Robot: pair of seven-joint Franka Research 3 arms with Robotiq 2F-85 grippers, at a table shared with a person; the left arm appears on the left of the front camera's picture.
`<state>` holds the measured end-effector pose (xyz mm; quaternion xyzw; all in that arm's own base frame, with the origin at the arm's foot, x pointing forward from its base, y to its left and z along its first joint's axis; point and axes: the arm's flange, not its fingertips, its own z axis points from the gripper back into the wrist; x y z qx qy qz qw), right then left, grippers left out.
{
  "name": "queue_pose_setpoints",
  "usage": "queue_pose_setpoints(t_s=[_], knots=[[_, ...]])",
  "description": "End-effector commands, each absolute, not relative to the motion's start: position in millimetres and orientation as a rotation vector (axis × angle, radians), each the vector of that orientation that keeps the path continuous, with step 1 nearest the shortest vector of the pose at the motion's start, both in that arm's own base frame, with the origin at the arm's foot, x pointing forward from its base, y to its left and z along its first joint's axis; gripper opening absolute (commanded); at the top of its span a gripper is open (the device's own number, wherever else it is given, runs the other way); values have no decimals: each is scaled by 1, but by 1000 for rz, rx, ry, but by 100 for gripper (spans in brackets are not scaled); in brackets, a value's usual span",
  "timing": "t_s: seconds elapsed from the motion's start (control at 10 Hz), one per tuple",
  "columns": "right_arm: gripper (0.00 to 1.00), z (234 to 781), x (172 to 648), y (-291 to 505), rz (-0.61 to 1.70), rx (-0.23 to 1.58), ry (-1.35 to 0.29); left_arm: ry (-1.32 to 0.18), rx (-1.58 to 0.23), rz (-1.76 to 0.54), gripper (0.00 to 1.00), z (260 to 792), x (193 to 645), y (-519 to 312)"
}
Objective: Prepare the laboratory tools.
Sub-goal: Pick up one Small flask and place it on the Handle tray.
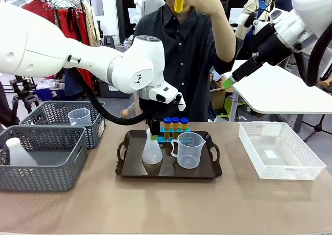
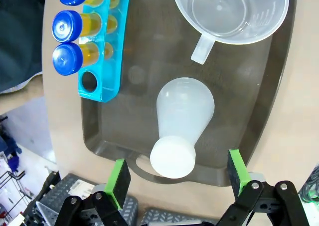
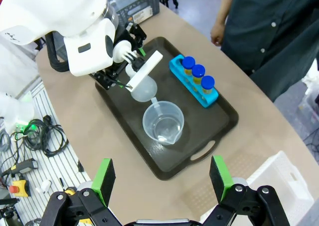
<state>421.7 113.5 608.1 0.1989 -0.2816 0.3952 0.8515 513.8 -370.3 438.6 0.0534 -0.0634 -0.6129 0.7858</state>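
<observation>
A dark tray [image 1: 207, 171] holds a translucent white conical flask [image 1: 152, 153], a clear handled beaker [image 1: 188, 151] and a blue rack [image 1: 175, 136] with three blue-capped tubes [image 1: 175, 124] of yellow-orange liquid. The person holds another yellow tube [image 1: 179, 0] up high. My left gripper [image 2: 178, 175] hangs open just above the flask [image 2: 183, 113], its green pads [image 2: 119, 176] on either side of the neck and apart from it. The rack [image 2: 102, 46] has one empty hole. My right gripper [image 3: 162, 178] is open and raised high [image 1: 228, 82] to the right of the tray [image 3: 199, 136].
Two grey mesh baskets stand at the left, one [image 1: 57, 113] with a clear beaker, the other [image 1: 46, 165] with a white flask. A white lattice bin [image 1: 280, 149] sits at the right. The person stands behind the tray at the far edge.
</observation>
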Motion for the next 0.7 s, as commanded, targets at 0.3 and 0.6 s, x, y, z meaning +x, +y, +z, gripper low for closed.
queue_pose_setpoints(t_s=[0.3, 0.6], knots=[[100, 609, 421, 113, 821, 433, -589, -138, 115, -1321, 100, 439, 514, -370], [100, 609, 421, 113, 821, 433, -589, -149, 11, -1327, 100, 489, 506, -333]])
